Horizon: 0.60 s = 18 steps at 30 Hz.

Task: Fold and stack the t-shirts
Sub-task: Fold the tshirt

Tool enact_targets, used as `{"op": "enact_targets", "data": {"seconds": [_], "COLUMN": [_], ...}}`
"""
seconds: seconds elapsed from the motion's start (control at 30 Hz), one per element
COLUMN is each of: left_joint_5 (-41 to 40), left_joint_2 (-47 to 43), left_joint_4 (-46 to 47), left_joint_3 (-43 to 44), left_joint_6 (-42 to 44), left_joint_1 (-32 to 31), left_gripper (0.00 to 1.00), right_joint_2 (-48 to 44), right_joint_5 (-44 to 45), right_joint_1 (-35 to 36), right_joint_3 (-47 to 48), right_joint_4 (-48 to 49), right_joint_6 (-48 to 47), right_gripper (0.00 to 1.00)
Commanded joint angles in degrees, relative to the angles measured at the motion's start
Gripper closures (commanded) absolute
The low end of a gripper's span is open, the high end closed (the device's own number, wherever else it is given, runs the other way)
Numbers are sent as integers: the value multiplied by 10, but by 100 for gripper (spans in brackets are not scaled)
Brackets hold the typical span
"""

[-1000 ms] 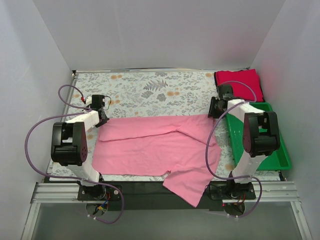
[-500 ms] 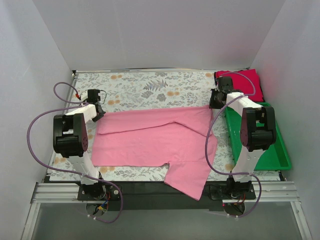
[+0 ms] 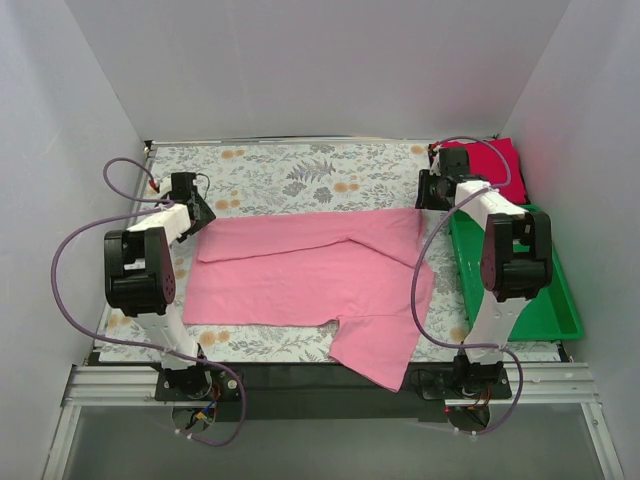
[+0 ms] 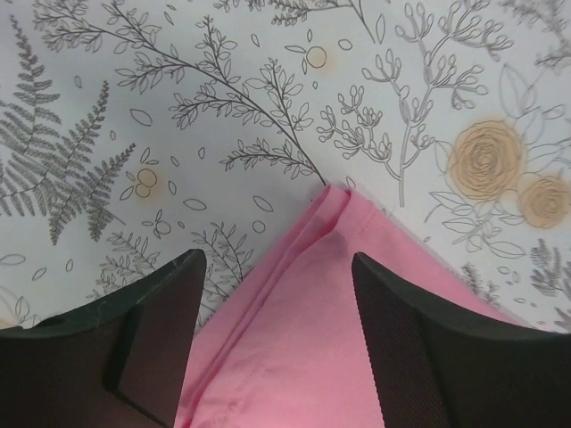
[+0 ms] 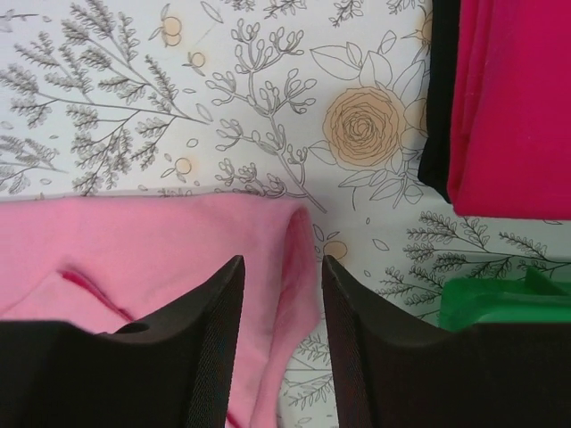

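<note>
The floral-patterned table cloth (image 3: 300, 175) covers the table; across its near half lies the light pink cotton t-shirt (image 3: 310, 275), spread wide with its far edge folded over and one part drooping over the table's near edge at the right; the green plastic bin (image 3: 565, 300) sits along the right side; the crimson red t-shirt (image 3: 495, 165) lies folded at the far right corner, just beyond the bin; the left gripper (image 4: 275, 263) stands with fingers wide apart astride the pink shirt's far left corner; the right gripper (image 5: 281, 263), fingers narrowly parted, straddles its far right corner.
</note>
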Motion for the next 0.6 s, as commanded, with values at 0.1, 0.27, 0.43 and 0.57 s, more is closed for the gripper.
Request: {"op": "enact_targets", "data": {"seconds": [0.1,0.27,0.43,0.57], "left_joint_5": [6,37,65,75], "left_joint_2": [-121,-198,-300,-383], "left_joint_4": [-20,-60,-97,-125], "left_joint_3": [-10,-50,-113,-160], "left_joint_6": [2,-20,-21,-25], "left_joint_1": [-3,-13,-29,-29], "left_gripper": [24,20,18,18], "right_joint_2": [-91,-94,-62,-21], "right_joint_5": [-100,-175,-234,-251], "right_joint_1": [13,37,63,78], "right_joint_3": [-36,-51,-36,-16], "right_joint_4": [17,35,37,41], "right_joint_6": [-55,-80,-108,-111], "right_gripper": [59,64,65,65]}}
